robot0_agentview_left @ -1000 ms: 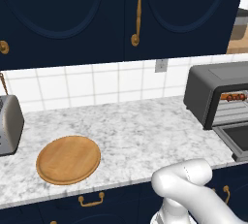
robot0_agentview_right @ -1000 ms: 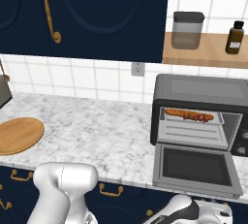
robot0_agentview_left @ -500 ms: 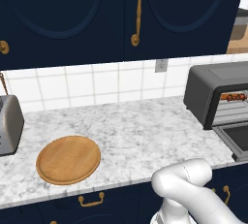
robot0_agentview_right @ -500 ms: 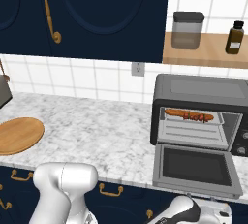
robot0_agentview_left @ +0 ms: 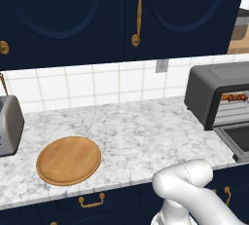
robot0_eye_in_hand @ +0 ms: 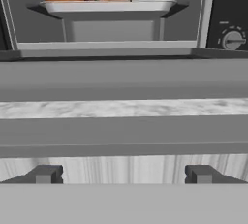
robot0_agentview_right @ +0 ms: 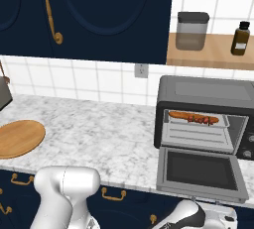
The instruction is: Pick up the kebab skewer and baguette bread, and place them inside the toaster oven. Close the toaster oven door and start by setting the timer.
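Nothing has shifted lately: golden baguette bread [robot0_agentview_right: 179, 115] and red-chunked kebab skewer [robot0_agentview_right: 202, 120] lie inside the dark grey toaster oven [robot0_agentview_right: 203, 116]; its door [robot0_agentview_right: 199, 171] hangs open, so closing comes next; claw [robot0_eye_in_hand: 124, 174] wide open, empty.

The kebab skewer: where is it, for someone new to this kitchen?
Find the dark grey toaster oven at the counter's right end, door folded down. On its tray lie two things: the kebab skewer is the red chunky one, beside the smooth golden baguette.
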You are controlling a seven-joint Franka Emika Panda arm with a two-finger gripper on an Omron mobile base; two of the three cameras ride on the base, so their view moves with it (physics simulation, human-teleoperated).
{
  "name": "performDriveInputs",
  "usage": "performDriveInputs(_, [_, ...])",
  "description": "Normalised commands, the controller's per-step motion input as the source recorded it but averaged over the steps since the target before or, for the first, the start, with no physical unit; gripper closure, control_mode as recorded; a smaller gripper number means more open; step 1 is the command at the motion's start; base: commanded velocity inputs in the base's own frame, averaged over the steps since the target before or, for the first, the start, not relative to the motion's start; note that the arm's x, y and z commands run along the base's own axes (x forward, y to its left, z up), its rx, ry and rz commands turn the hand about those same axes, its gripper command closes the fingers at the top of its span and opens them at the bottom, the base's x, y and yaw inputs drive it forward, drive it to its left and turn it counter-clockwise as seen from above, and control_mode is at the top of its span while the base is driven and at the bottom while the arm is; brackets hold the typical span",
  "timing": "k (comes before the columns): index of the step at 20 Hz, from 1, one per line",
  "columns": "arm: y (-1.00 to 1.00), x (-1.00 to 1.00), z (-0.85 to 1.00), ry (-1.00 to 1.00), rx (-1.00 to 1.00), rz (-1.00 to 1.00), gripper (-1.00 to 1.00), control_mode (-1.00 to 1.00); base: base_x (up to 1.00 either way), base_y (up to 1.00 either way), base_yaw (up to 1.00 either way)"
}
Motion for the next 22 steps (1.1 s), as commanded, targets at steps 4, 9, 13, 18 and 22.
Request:
performDriveInputs(4, [0.01, 0.04, 0.00, -0.01, 0.00, 0.00, -1.00, -1.00, 0.00, 0.00, 0.00])
performDriveInputs(9, [0.00, 0.14, 0.00, 0.00, 0.00, 0.00, -1.00, -1.00, 0.00, 0.00, 0.00])
performDriveInputs(13, [0.00, 0.32, 0.00, 0.00, 0.00, 0.00, -1.00, -1.00, 0.00, 0.00, 0.00])
performDriveInputs(18, [0.00, 0.13, 0.05, 0.00, 0.00, 0.00, -1.00, -1.00, 0.00, 0.00, 0.00])
performDriveInputs(22, [0.00, 0.07, 0.30, -0.04, 0.00, 0.00, -1.00, -1.00, 0.00, 0.00, 0.00])
